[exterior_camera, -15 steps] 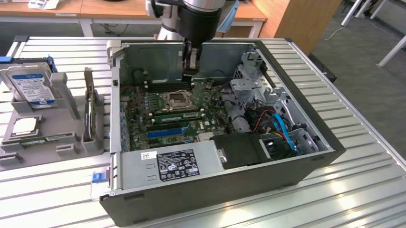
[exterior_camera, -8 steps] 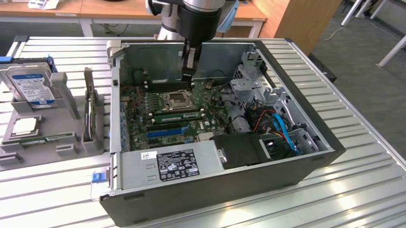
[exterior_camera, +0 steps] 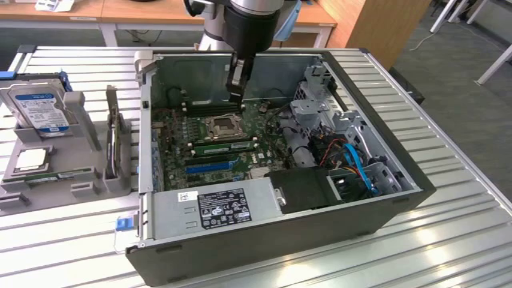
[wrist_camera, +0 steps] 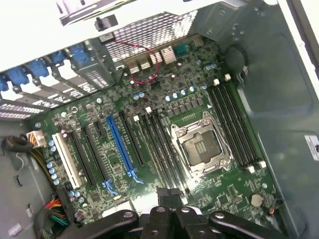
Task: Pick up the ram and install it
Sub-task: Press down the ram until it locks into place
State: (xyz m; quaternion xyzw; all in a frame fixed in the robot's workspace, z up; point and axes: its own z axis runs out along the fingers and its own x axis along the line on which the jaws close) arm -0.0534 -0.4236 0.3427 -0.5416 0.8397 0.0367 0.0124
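The slatted metal surface (exterior_camera: pixel 448 240) carried an open computer case (exterior_camera: pixel 272 240), its motherboard (exterior_camera: pixel 232 141) exposed with the CPU socket (exterior_camera: pixel 222 127) at the middle. The arm reached down over the case, and the fingers (exterior_camera: pixel 234 90) were closed together high above the near memory slots, gripping nothing visible. A green ram (exterior_camera: pixel 220 145) stick sat in a slot just near of the socket.

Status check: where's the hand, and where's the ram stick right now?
Hand shut, high up in the open computer case. Over the motherboard, near the CPU socket. It doesn't hold the ram.
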